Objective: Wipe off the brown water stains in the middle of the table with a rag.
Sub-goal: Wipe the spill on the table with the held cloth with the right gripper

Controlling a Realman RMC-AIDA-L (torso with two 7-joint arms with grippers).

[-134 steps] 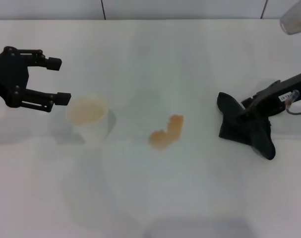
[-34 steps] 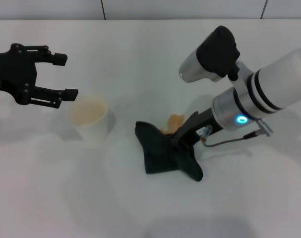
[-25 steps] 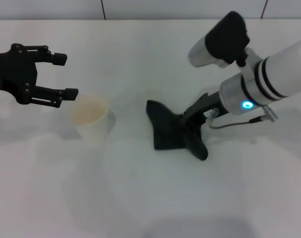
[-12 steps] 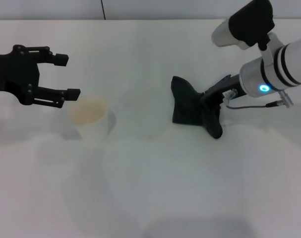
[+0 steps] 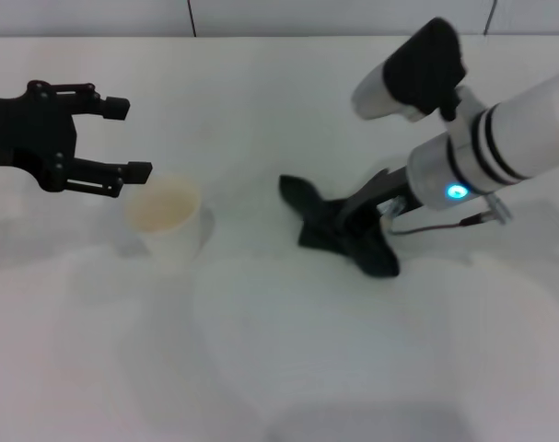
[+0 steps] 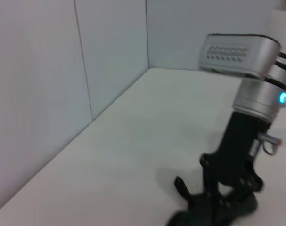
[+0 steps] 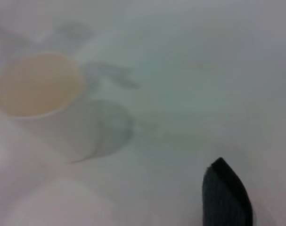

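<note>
Mid-table [image 5: 261, 368] | rag [image 5: 339, 230] apparently pinched under right gripper [image 5: 357, 221]

We saw a small white paper cup [image 5: 166, 224] standing upright on the left half of the surface, its inside tinted pale tan, its soft grey shadow lying beside it. At the far edge rose a wall of light grey panels [image 6: 62, 89] split by thin dark seams.

The crumpled black cloth rag [image 5: 339, 232] is covering the right gripper's [image 5: 360, 224] fingertips, hiding their state.
</note>
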